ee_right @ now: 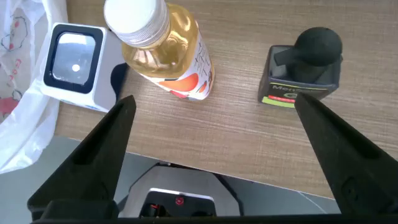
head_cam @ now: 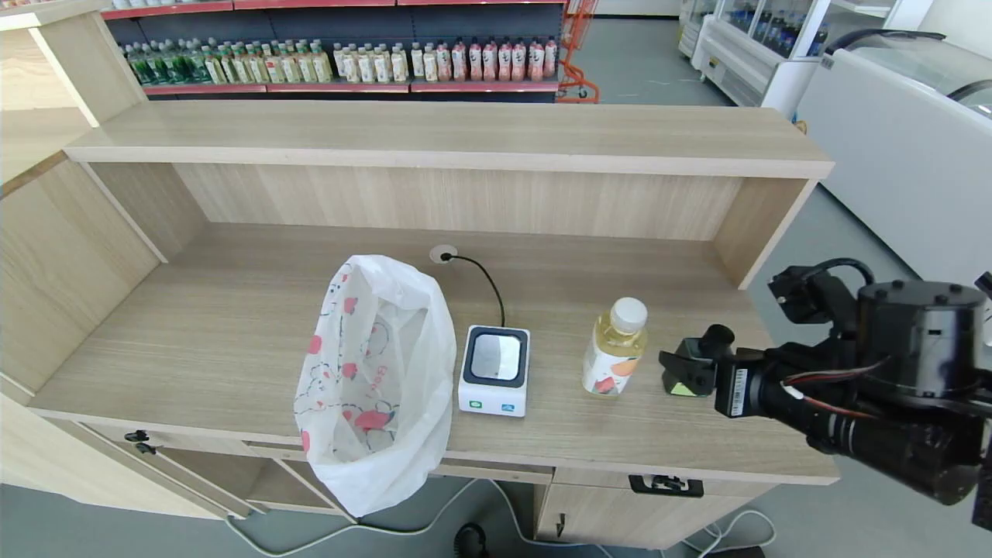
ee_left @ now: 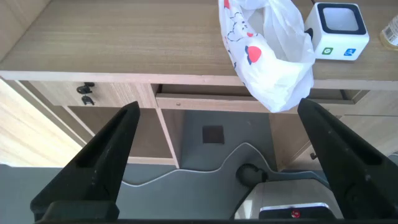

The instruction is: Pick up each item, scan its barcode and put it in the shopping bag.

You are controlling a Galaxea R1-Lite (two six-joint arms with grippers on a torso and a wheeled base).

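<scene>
A white shopping bag [head_cam: 372, 380] with red prints stands open on the wooden counter [head_cam: 232, 333], its bottom hanging over the front edge. To its right sits a white barcode scanner [head_cam: 496, 368]. Further right stands a yellow drink bottle [head_cam: 616, 349] with a white cap, then a small dark bottle [head_cam: 686, 373] with a green label. My right gripper [ee_right: 217, 165] is open, hovering near the counter's front edge just short of the drink bottle [ee_right: 168, 53] and the dark bottle [ee_right: 305, 68]. My left gripper [ee_left: 217, 168] is open, held back in front of the counter, above counter height.
The scanner's black cable [head_cam: 488, 283] runs to a grommet at the back. A raised wooden shelf [head_cam: 449, 139] walls the counter's back and sides. Drawers with black handles [head_cam: 665, 485] sit under the front edge. Cables lie on the floor below.
</scene>
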